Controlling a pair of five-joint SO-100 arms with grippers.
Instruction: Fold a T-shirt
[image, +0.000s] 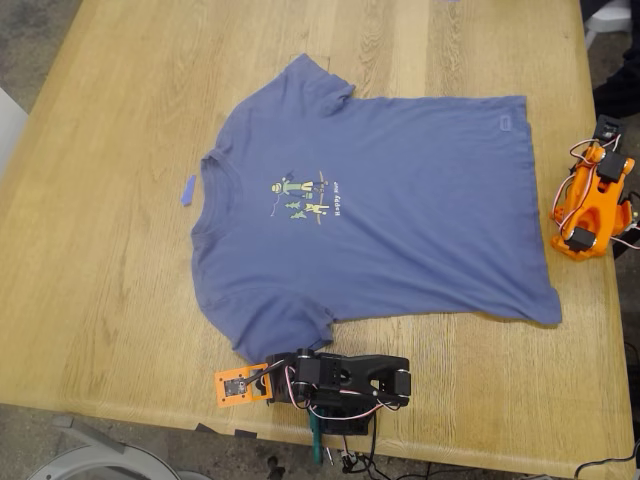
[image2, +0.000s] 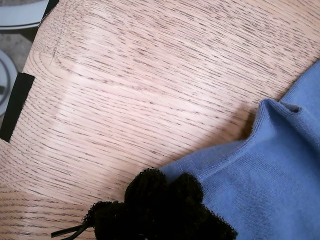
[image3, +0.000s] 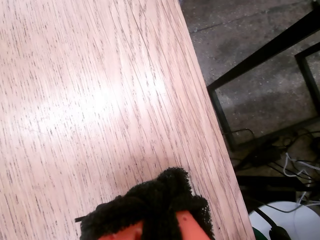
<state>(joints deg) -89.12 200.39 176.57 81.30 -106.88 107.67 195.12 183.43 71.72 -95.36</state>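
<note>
Cloth first: the T-shirt (image: 400, 210) lies spread flat, print up, on the wooden table (image: 120, 280), its long axis running across the exterior view with the neck toward that view's left and the hem toward its right. My first gripper (image2: 160, 205) rides the black arm (image: 345, 380) at the near table edge, and the shirt's near sleeve (image2: 250, 170) sits just beside its foam-padded tips, so this one looks better placed to start a fold. My second gripper (image3: 160, 210) belongs to the orange arm (image: 590, 205) at the exterior view's right, off the hem, with only bare wood and the table edge under it. Neither wrist view shows a gap between the pads, so I cannot tell whether either is apart or together. Only the exterior view shows the small blue scrap (image: 188, 189) beside the collar.
</note>
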